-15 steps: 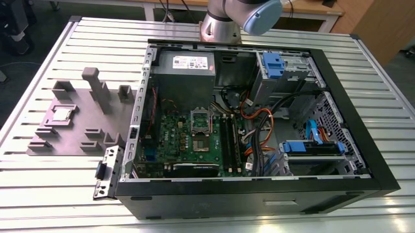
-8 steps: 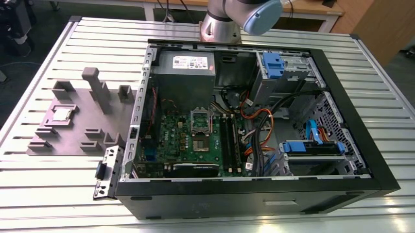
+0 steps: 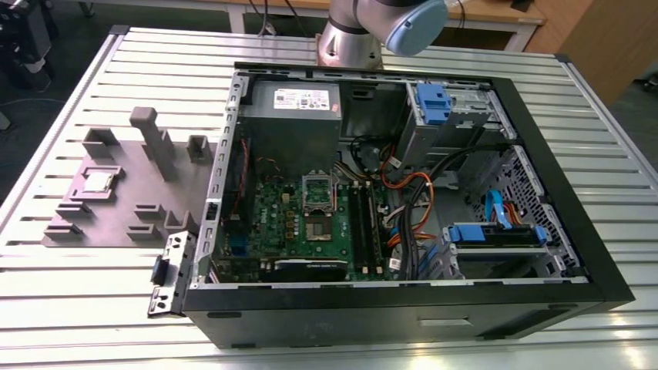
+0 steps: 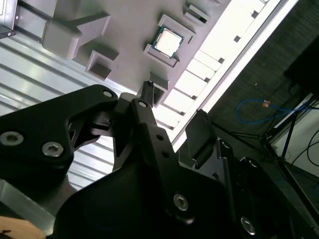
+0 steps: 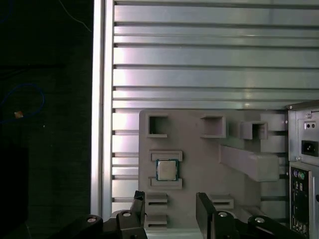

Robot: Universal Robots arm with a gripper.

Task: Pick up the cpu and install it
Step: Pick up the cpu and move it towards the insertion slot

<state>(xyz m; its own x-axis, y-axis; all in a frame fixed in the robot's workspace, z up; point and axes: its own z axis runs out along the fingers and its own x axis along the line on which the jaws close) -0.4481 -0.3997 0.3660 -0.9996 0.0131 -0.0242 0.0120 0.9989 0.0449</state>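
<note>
First wrist view shows my gripper (image 5: 170, 197) partly open and empty above the grey fixture tray (image 5: 199, 154), where the cpu (image 5: 166, 170) lies flat near my fingertips (image 5: 139, 198) in a walled nest, presumably holding it square for grasping.

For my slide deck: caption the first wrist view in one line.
Open fingers poised short of the cpu, seated in its slot on the grey fixture plate beside the computer case.

This looks like a robotics lab or workshop. A ribbed metal table (image 3: 612, 162) carries an open computer case (image 3: 411, 317) and a grey holder plate (image 3: 115, 212), with the robot arm (image 3: 355, 38) mounted at its far edge. A wooden desk (image 3: 491, 17) stands beyond it.
</note>
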